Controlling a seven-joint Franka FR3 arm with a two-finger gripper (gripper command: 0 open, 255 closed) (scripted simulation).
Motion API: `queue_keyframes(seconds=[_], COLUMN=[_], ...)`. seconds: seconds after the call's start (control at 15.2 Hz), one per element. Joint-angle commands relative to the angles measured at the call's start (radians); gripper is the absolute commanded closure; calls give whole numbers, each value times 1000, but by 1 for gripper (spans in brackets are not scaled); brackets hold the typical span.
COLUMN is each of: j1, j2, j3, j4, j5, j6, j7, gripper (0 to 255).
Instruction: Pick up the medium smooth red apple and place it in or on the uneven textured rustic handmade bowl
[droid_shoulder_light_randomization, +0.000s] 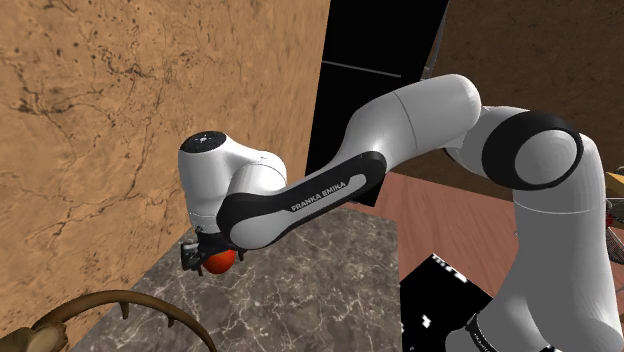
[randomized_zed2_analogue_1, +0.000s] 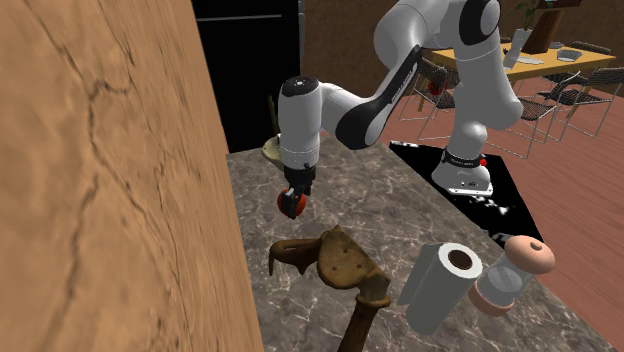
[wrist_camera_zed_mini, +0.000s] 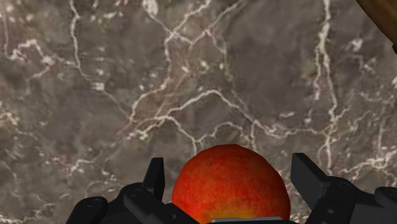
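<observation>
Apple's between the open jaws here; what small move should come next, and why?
Probably close the jaws on the apple, at this height. The jaws are open around the apple, it rests on the marble counter, and the pale greenish bowl sits apart, higher in the second exterior view, so the apple is not yet over it.

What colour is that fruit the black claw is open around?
The apple is red blending into orange, seen best in the wrist view.
</observation>
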Motion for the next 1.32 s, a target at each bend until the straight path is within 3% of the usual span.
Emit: queue_keyframes(seconds=[0.0,0.2,0.26,0.86,1.25], j1=[0,0,0,0,-6], j2=[0,0,0,0,-35], j3=[0,0,0,0,13], j4=[0,0,0,0,29], j5=[0,0,0,0,22], j6=[0,0,0,0,-61], j7=[0,0,0,0,-16], gripper=[0,0,255,255,255])
